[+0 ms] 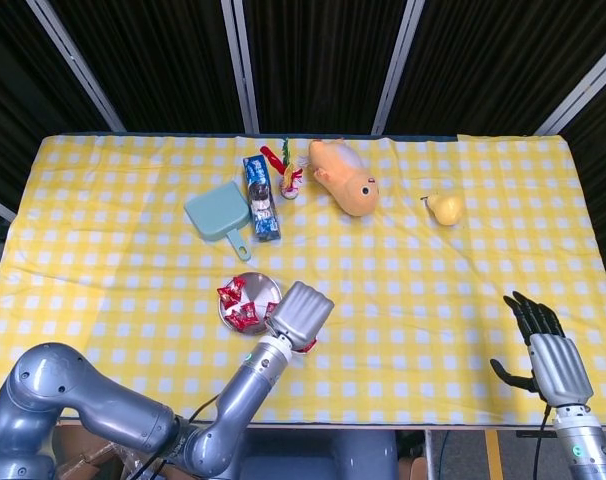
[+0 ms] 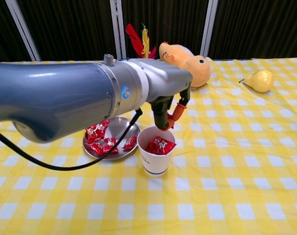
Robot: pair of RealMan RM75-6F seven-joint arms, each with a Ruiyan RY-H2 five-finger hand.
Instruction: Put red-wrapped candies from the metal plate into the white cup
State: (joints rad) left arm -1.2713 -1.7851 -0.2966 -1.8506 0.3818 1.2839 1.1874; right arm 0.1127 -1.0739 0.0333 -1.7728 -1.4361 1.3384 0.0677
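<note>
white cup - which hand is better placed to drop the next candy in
Left. The left hand hangs right above the white cup, pinching something red, likely a candy. The right hand hovers open over the table's near right side.
</note>
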